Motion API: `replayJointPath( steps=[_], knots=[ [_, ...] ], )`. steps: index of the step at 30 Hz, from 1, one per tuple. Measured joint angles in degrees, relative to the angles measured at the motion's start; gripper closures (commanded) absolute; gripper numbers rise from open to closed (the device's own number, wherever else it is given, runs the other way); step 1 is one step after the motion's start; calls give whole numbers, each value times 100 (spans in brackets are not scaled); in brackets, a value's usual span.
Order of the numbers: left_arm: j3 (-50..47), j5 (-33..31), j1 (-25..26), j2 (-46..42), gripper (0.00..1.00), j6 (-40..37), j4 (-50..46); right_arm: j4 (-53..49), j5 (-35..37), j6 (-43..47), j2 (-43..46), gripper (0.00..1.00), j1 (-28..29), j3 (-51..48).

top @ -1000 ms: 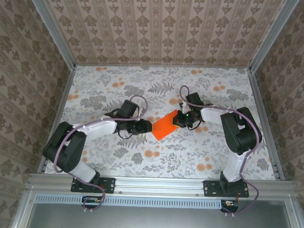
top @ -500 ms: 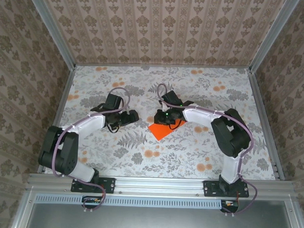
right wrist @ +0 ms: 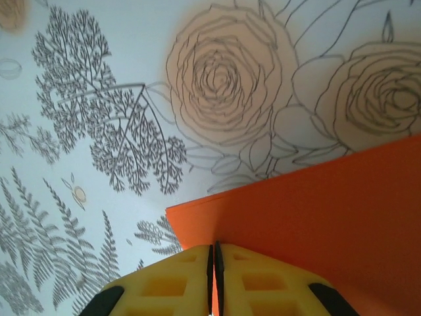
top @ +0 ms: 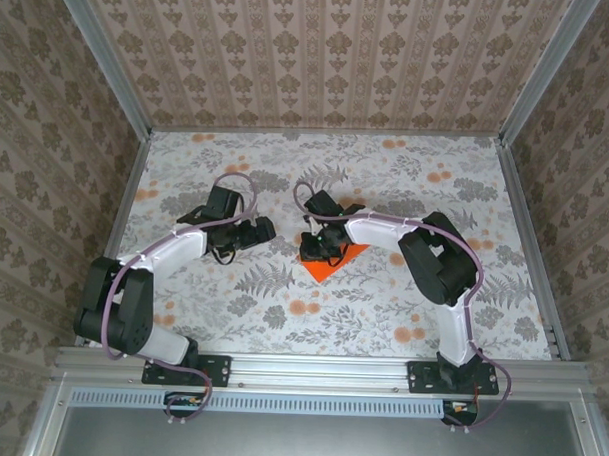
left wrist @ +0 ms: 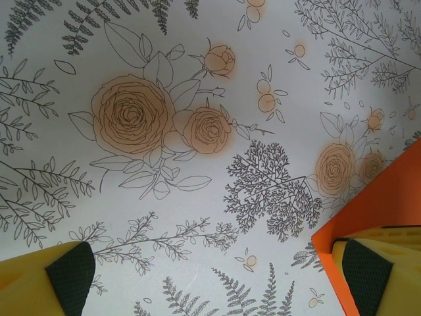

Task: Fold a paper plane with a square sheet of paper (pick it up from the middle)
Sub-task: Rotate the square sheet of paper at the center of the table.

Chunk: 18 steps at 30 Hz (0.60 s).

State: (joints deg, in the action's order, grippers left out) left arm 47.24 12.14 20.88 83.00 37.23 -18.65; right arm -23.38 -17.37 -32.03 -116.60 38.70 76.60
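The square sheet of paper (top: 341, 262), vivid orange and folded into a flat rectangle, lies on the flowered table (top: 406, 192) at its middle. My right gripper (top: 317, 250) sits over the paper's left corner. In the right wrist view its jaws (right wrist: 214, 253) are shut, with a thin orange sliver of the paper (right wrist: 316, 204) between them. My left gripper (top: 267, 230) hangs open to the left of the paper, apart from it. In the left wrist view its fingers (left wrist: 69, 273) stand wide and hold nothing, and the paper's edge (left wrist: 388, 197) shows by the right one. A paper plane is out of view.
Patterned walls with metal rails (top: 126, 192) close in the table on three sides. Both arm bases stand at the near edge (top: 310, 368). Bare flowered cloth lies to the far left, the far right and behind the arms.
My left gripper opened wide and drew back to the left. My right gripper slid left across the paper to its left corner. The paper now lies flat.
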Motion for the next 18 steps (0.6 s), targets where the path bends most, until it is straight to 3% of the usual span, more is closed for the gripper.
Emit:
replayJointPath(
  steps=[5,10,13,18],
  knots=[
    [0,74,0,2,0,-4,2,-354,-208,960,55,86,22,-37],
    [0,219,0,0,0,-2,42,-813,-313,2000,695,83,37,-782],
    [-13,350,2,2,0,0,149,-879,-251,2033,1176,67,-4,-1108],
    [-61,581,76,2,0,4,243,-334,20,1211,1902,58,-413,-1425]
  ],
)
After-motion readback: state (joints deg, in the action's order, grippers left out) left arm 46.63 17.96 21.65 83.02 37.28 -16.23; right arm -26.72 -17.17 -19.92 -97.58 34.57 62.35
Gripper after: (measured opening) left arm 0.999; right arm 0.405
